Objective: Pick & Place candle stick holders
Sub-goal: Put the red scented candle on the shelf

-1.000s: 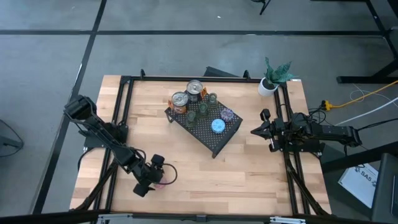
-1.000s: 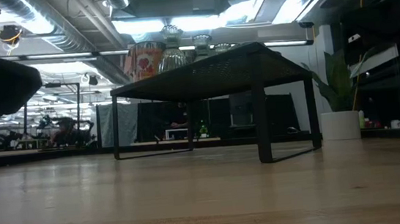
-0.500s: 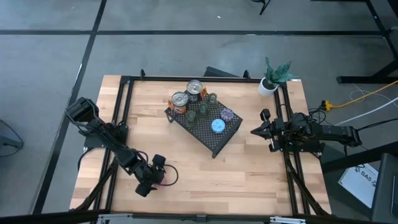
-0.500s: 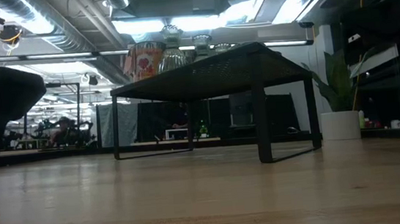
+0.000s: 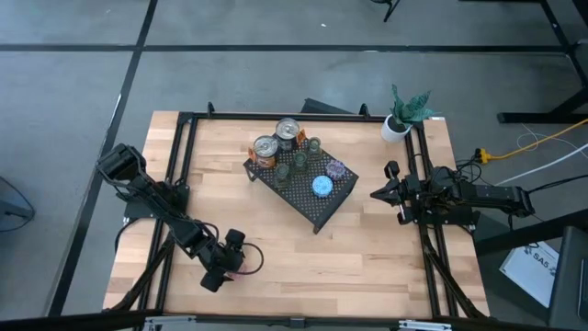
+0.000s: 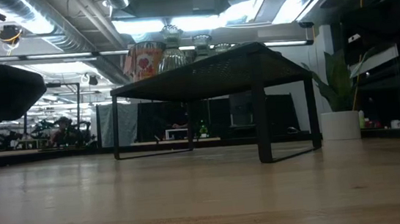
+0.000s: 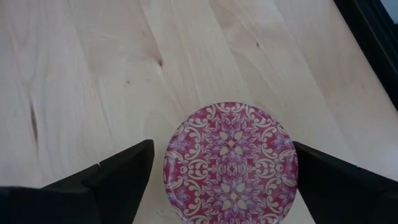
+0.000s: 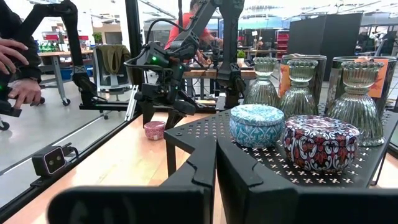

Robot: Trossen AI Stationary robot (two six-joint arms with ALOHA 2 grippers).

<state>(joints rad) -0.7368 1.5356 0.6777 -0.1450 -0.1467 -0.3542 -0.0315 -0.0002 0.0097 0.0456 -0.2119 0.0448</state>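
The pink patterned holder (image 7: 230, 162) stands on the wooden table near its front left, and also shows in the right wrist view (image 8: 154, 130). My left gripper (image 5: 234, 265) is open above it, one finger (image 7: 118, 177) on each side, with a gap showing beside that finger. The blue holder (image 5: 322, 187), the purple holder (image 5: 338, 170) and a few green glass holders (image 5: 299, 164) stand on the black mesh rack (image 5: 317, 210). My right gripper (image 5: 375, 194) is shut and empty at the table's right side, level with the rack.
Two tins (image 5: 274, 140) stand on the rack's far left corner. A white pot with a green plant (image 5: 397, 125) is at the far right corner of the table. Black frame rails run along the table's edges. A person's hands (image 8: 18, 68) show in the room beyond.
My left arm has shifted a little at the table's near left, over the pink holder. The holders and my right arm have kept still.
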